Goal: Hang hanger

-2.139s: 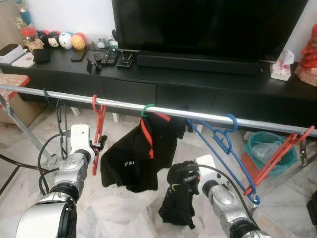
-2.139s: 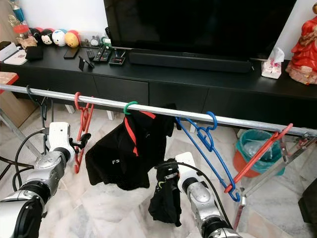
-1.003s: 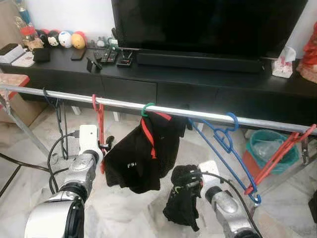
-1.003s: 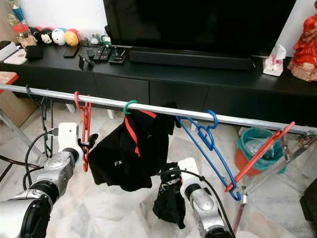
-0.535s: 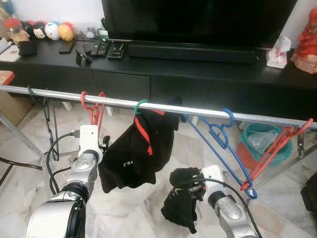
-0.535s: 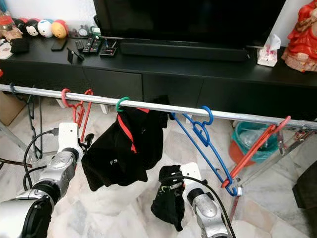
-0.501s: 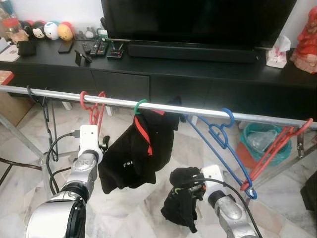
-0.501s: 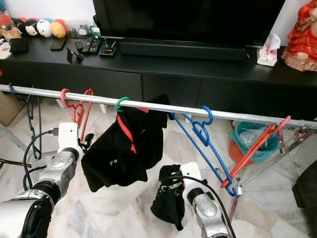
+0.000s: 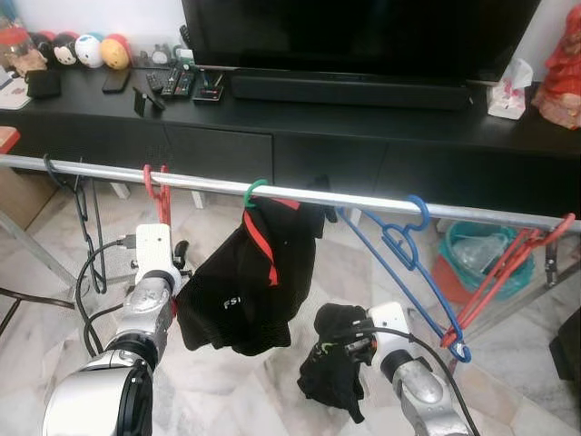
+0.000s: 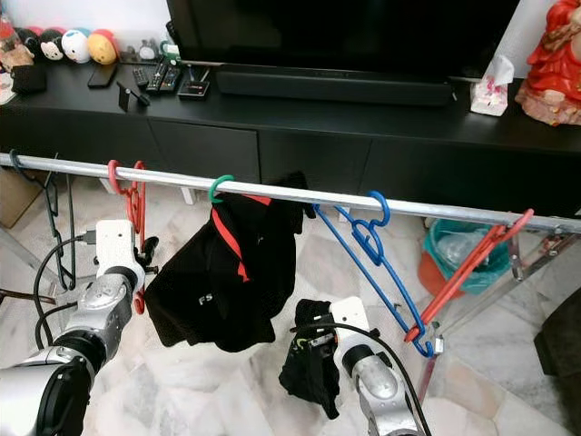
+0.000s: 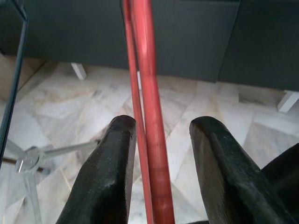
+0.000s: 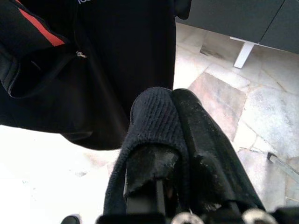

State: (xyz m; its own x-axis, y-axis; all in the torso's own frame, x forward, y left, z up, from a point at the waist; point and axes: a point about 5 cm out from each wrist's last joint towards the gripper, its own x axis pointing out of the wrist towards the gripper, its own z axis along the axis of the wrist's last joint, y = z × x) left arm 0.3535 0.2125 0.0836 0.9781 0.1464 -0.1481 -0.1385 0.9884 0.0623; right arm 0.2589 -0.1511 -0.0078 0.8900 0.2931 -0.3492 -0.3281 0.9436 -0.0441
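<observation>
Black shirt (image 9: 243, 295) on rail (image 9: 363, 200), white lettering seemingly "FSI".

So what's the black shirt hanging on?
The black shirt hangs on a green hook over the rail. The shirt covers the rest of that hanger, so its shape can't be seen. A red hanger hangs beside it, between the left gripper's open fingers.
</observation>
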